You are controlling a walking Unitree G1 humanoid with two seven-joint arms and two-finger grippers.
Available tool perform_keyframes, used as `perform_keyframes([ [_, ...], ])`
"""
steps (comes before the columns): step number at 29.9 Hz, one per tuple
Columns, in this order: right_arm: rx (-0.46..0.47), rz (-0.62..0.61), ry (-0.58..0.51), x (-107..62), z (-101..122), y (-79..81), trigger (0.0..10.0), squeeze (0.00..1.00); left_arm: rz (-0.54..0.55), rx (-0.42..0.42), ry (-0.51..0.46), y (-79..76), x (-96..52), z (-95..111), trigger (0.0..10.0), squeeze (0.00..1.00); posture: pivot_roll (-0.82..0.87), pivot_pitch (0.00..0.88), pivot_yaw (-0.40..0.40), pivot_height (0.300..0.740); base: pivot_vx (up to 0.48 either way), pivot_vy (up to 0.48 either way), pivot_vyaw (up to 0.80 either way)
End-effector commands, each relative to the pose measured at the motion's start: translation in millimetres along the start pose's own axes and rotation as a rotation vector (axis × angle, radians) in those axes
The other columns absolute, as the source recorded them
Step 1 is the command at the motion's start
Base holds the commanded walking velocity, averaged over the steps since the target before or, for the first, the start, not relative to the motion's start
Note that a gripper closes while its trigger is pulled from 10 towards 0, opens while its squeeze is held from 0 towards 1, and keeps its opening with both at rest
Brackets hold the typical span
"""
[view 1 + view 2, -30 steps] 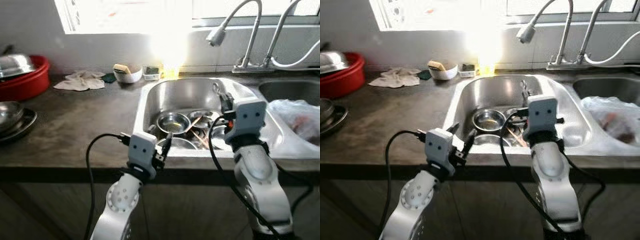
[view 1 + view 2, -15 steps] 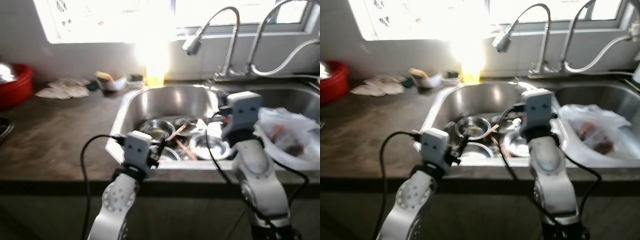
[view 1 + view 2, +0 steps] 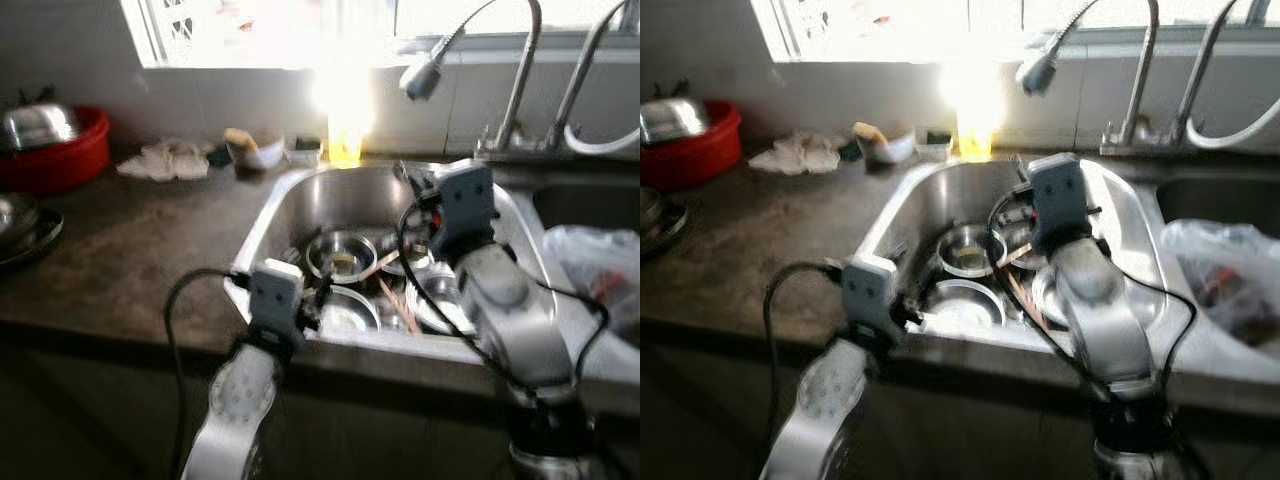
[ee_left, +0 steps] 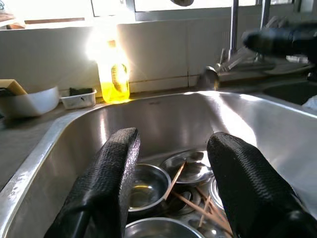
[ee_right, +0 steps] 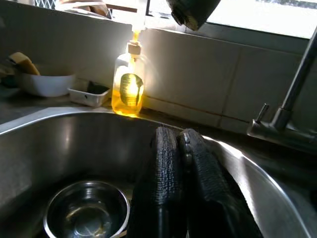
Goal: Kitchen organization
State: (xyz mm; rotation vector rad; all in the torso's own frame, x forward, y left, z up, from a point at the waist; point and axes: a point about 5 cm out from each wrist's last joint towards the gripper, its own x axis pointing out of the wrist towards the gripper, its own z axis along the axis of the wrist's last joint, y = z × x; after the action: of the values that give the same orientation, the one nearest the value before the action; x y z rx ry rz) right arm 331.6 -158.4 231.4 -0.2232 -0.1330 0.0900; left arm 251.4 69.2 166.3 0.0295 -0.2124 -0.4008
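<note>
Nearest the camera, the left gripper is held at the front rim of the sink, its two black fingers spread apart with nothing between them. Just beyond, over the basin, the right gripper is seen with its fingers pressed together and nothing held.

In the basin, several steel bowls are lying close together, with wooden chopsticks scattered across them. At the robot's right, a plastic bag rests in the second basin.

Behind the sink, a yellow soap bottle stands on the ledge beside a small tray and a white bowl holding a sponge. Farther left, a cloth and a red basin with a steel lid are set.

Trouble is judged likely if a bowl is pinched by its thin, slick rim: it could slip and clatter, or the loose chopsticks could be knocked about.

A dark label is seen on the bottle, but no writing can be read.
</note>
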Motion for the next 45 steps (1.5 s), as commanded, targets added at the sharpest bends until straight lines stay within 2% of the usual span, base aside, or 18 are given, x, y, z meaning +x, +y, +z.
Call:
perform_keyframes([
  [1, 0.002, 0.002, -0.002, 9.9, 7.8, -1.3, 10.0, 0.00, 0.016, 0.011, 0.005, 4.0, -2.4, 0.9, 10.0, 0.00, 0.07, 0.050, 0.001, 0.740, 0.000, 0.000, 0.00],
  [2, 0.002, 0.002, -0.002, 9.9, 7.8, -1.3, 10.0, 0.00, 0.016, 0.011, 0.005, 4.0, -2.4, 0.9, 10.0, 0.00, 0.07, 0.050, 0.001, 0.740, 0.000, 0.000, 0.00],
  [7, 0.005, -0.013, 0.142, 33.4, -11.0, -10.3, 10.0, 0.00, 0.003, 0.006, 0.030, 1.4, -8.6, -2.6, 10.0, 0.00, 0.09, 0.081, 0.003, 0.740, 0.000, 0.000, 0.00],
  [17, -0.012, -0.038, 0.235, 49.4, -24.7, -15.7, 10.0, 0.00, -0.011, 0.009, 0.058, -0.8, -17.6, -5.7, 10.0, 0.00, 0.10, 0.110, 0.004, 0.740, 0.000, 0.000, 0.00],
  [20, -0.040, -0.033, 0.314, 52.8, -40.0, -15.5, 10.0, 0.00, -0.009, 0.010, 0.072, -0.7, -21.2, -6.6, 10.0, 0.00, 0.11, 0.121, 0.000, 0.740, 0.000, 0.000, 0.00],
  [21, -0.052, -0.031, 0.328, 52.4, -43.7, -15.7, 10.0, 1.00, -0.009, 0.009, 0.075, -0.7, -22.1, -6.7, 10.0, 0.00, 0.12, 0.121, -0.002, 0.740, 0.000, 0.000, 0.00],
  [32, -0.038, -0.036, 0.309, 49.2, -47.6, -17.5, 10.0, 1.00, -0.022, 0.019, 0.097, 0.0, -25.0, -10.7, 10.0, 0.00, 0.11, 0.100, 0.006, 0.740, 0.000, 0.000, 0.00],
  [34, -0.010, -0.049, 0.230, 42.1, -42.4, -18.2, 10.0, 1.00, -0.021, 0.024, 0.100, 2.6, -25.5, -11.6, 10.0, 0.00, 0.11, 0.086, 0.004, 0.740, 0.000, 0.000, 0.00],
  [35, -0.010, -0.049, 0.230, 42.1, -42.4, -18.2, 10.0, 1.00, -0.021, 0.024, 0.100, 2.6, -25.5, -11.6, 10.0, 0.00, 0.11, 0.086, 0.004, 0.740, 0.000, 0.000, 0.00],
  [36, 0.019, -0.054, 0.146, 32.3, -34.7, -17.7, 10.0, 0.00, -0.017, 0.028, 0.098, 5.3, -24.6, -12.0, 10.0, 0.00, 0.10, 0.076, 0.007, 0.740, 0.000, 0.000, 0.00],
  [38, 0.040, -0.061, 0.058, 21.0, -25.3, -15.7, 10.0, 0.00, -0.014, 0.029, 0.095, 6.8, -22.7, -12.2, 10.0, 0.00, 0.10, 0.066, 0.009, 0.740, 0.000, 0.000, 0.00],
  [40, 0.045, -0.063, 0.038, 18.5, -23.3, -15.2, 10.0, 0.00, -0.014, 0.029, 0.094, 7.2, -22.2, -12.4, 10.0, 0.00, 0.10, 0.066, 0.009, 0.740, 0.000, 0.000, 0.00],
  [44, 0.065, -0.052, -0.068, -10.5, -10.7, -3.9, 10.0, 0.00, -0.022, 0.029, 0.081, 6.6, -17.8, -11.3, 10.0, 0.00, 0.08, 0.043, 0.021, 0.740, 0.000, 0.000, 0.00],
  [45, 0.065, -0.052, -0.068, -10.5, -10.7, -3.9, 10.0, 0.00, -0.022, 0.029, 0.081, 6.6, -17.8, -11.3, 10.0, 0.00, 0.08, 0.043, 0.021, 0.740, 0.000, 0.000, 0.00],
])
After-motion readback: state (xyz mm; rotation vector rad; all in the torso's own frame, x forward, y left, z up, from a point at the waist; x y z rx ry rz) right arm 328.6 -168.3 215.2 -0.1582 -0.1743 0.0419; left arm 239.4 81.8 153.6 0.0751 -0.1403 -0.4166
